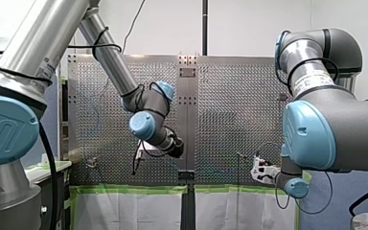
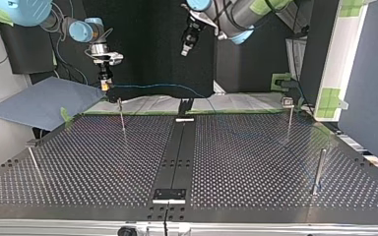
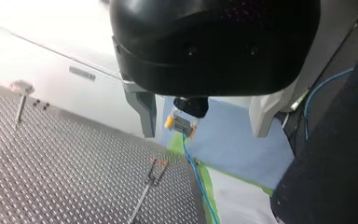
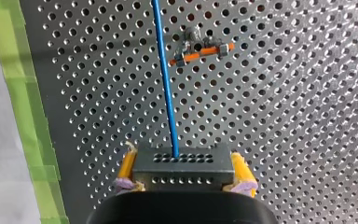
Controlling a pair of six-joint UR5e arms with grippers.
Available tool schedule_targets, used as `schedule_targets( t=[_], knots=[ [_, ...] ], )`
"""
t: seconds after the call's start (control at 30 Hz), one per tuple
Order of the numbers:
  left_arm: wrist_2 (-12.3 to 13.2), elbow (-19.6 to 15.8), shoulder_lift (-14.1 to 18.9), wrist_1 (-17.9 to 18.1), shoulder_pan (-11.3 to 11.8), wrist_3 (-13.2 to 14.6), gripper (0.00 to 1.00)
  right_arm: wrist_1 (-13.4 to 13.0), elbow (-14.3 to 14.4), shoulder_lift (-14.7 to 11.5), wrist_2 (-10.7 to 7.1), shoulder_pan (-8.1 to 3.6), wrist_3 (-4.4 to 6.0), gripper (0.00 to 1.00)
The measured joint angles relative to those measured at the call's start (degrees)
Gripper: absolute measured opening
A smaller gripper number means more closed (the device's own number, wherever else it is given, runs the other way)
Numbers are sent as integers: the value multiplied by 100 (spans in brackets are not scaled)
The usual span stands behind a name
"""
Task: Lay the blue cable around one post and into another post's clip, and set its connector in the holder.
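We see our right fingers [image 4: 127, 165] clamped by their purple pads on the grey connector [image 4: 182, 169] above the desk [image 4: 284, 116], its blue cable [image 4: 165, 79] passing an orange-clipped post [image 4: 200, 49], our left fingers [image 3: 144, 109] spread wide and empty, and the joint cap [image 1: 5, 129] lettering illegible.

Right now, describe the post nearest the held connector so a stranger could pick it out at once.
In the top view, find the far edge of the perforated table, left of the black centre strip. There a thin post stands close to my right claw, which grips the connector of the blue cable. It alone carries an orange clip at its head.
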Motion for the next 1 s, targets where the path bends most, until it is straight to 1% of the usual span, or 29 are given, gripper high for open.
schedule_targets(
  t=[0.27, 0.47, 0.63, 0.8, 1.0],
  knots=[
    [-62, 108, -47, 413, 12, -1, 100, 29, -2, -2, 66, -17, -32, 21],
    [-49, 354, -291, 708, 21, -3, 100, 50, -1, -1, 79, -40, -47, 21],
    [-51, 562, -562, 980, 10, -31, 100, 59, -1, -1, 80, -57, -55, 21],
    [-65, 615, -825, 1244, 29, -63, 100, 68, -1, -1, 84, -73, -65, 21],
    [-106, 619, -1032, 1496, 95, -77, 100, 78, -1, -1, 88, -76, -79, 21]
  ],
)
